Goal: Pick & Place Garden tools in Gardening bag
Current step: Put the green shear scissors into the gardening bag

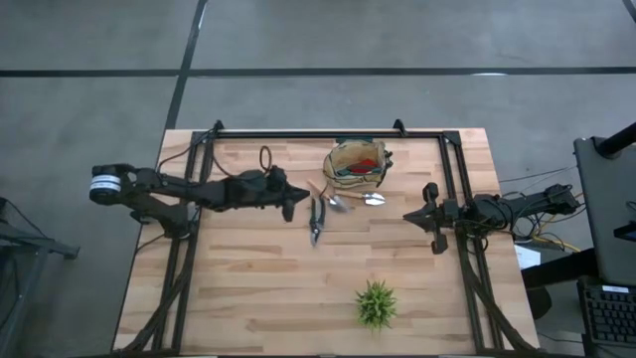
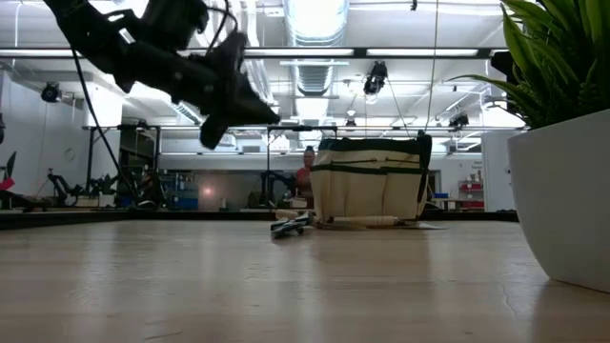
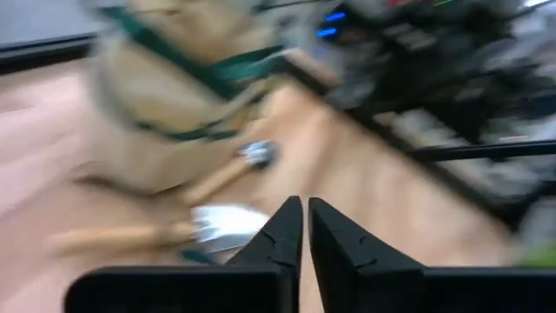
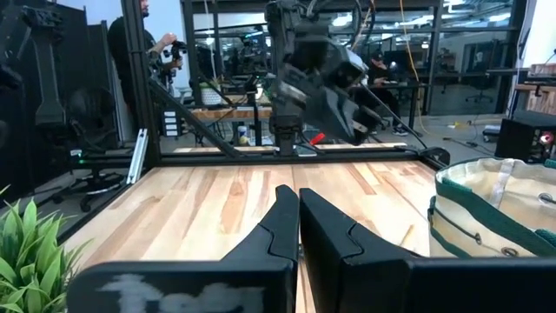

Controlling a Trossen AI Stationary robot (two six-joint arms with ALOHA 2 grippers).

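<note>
1. Left gripper (image 1: 296, 202) hangs above the tabletop left of centre, its fingers nearly together with only a thin slit between them — nothing is clamped in them.
2. Dark-handled pruning shears (image 1: 316, 219) lie flat near the middle of the tabletop, just beside that gripper's tip and apart from it.
3. Wooden-handled trowel (image 1: 331, 195) rests next to the shears, its blade pointing to the near right.
4. Gardening bag (image 1: 343, 157) stands upright near the far edge, centre-right — a red-and-black item (image 1: 368, 166) shows inside it, and a small silvery tool (image 1: 374, 199) lies on the wood just by its near side.
5. Spiky green plant (image 1: 376, 304) sits at the near edge, right of centre.
6. Right gripper (image 1: 410, 214) waits toward the right edge, fingers pressed together and empty.
</note>
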